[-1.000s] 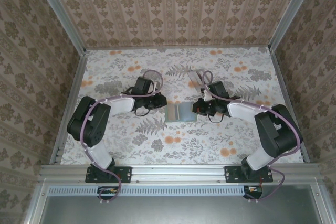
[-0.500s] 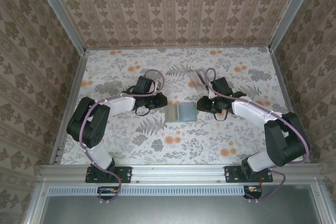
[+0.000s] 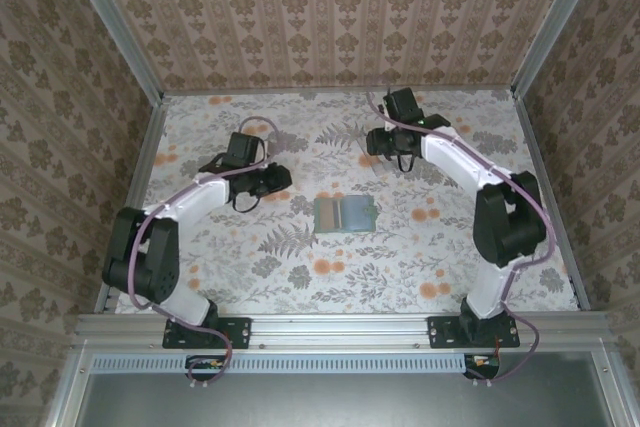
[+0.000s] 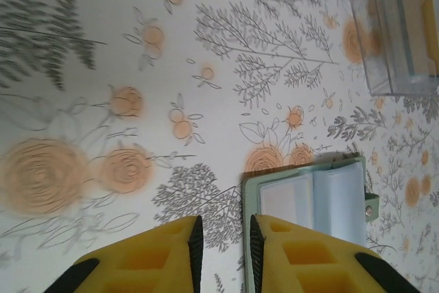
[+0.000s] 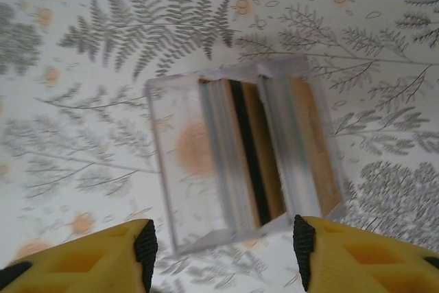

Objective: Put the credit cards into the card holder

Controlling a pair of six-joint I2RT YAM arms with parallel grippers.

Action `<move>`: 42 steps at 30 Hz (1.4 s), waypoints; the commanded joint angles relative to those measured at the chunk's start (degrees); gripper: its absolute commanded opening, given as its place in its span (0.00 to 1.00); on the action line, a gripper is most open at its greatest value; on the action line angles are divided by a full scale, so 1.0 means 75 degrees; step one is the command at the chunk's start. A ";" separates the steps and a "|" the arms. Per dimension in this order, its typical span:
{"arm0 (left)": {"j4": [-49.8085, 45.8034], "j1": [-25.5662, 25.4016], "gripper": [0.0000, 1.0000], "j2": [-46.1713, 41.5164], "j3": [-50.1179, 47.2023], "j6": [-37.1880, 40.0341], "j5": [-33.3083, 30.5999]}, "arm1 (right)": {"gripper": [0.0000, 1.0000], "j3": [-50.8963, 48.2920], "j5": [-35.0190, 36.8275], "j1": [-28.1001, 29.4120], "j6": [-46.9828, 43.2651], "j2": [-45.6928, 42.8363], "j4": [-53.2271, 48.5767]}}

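No readable writing is showing here: the green card holder [image 3: 345, 214], the cards [image 5: 312, 142] standing in the clear stand [image 5: 185, 169], and the floral table [image 3: 250, 277] are displaying no legible words, brand marks or numbers. The cards are facing the camera edge-on and blurred.

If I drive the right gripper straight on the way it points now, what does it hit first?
Probably the clear stand holding the credit cards. It sits directly ahead of the right gripper, framed between its open jaws. Depth is unclear.
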 commanded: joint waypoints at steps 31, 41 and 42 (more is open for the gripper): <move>-0.0249 0.0305 0.28 -0.0767 -0.0507 0.0117 -0.0302 | 0.53 0.1480 0.2821 -0.0029 -0.1943 0.1474 -0.0643; -0.0347 0.0301 0.28 -0.0627 -0.0367 0.0175 -0.0318 | 0.41 0.1472 0.2880 -0.0033 -0.2000 0.1494 -0.0699; -0.0273 0.0300 0.28 -0.0649 -0.0406 0.0122 -0.0319 | 0.39 0.1463 0.2908 -0.0022 -0.1986 0.1465 -0.0705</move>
